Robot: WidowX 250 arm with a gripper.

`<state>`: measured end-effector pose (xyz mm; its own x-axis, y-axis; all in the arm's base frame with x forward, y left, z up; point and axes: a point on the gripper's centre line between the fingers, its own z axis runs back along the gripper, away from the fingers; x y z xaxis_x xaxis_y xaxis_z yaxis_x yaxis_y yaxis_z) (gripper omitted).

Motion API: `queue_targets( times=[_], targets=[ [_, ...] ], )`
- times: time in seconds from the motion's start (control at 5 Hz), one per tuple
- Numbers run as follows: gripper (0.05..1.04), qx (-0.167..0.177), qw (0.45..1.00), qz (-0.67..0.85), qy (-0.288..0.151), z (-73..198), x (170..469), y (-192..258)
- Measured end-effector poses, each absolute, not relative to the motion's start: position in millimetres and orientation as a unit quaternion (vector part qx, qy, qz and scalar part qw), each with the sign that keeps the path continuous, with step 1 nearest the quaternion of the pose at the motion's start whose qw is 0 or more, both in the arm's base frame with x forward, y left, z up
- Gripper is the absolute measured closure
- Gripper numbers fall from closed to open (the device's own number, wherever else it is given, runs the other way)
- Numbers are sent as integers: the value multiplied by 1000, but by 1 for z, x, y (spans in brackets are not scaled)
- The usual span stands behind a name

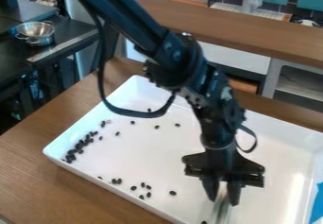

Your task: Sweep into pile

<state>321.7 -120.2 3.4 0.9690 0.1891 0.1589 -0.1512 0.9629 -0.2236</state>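
Over the right part of the white tray (148, 147), the gripper (223, 194) points down, shut on a pale, partly see-through tool (221, 208) that extends down to the tray floor. Small black beans lie in the tray: a dense cluster (77, 148) sits along its left side, several loose ones (142, 185) are near the front edge, and a few more (156, 126) are scattered toward the back. One bean (204, 222) is beside the tool's lower end. The arm hides part of the tray's back and middle.
The tray's raised walls surround the work area on a brown wooden table (38, 171). A blue piece (317, 204) is at the tray's right edge. A metal bowl (36, 31) stands on a dark surface at the upper left, and a wooden counter (252, 29) runs behind.
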Motion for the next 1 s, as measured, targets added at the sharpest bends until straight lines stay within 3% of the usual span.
queue_targets(
  times=[0.6, 1.0],
  targets=[
    [738, -102, 988, 69, -93, 4, 298, -69],
    [738, -56, 993, 72, -78, 1, 298, -26]
  ],
)
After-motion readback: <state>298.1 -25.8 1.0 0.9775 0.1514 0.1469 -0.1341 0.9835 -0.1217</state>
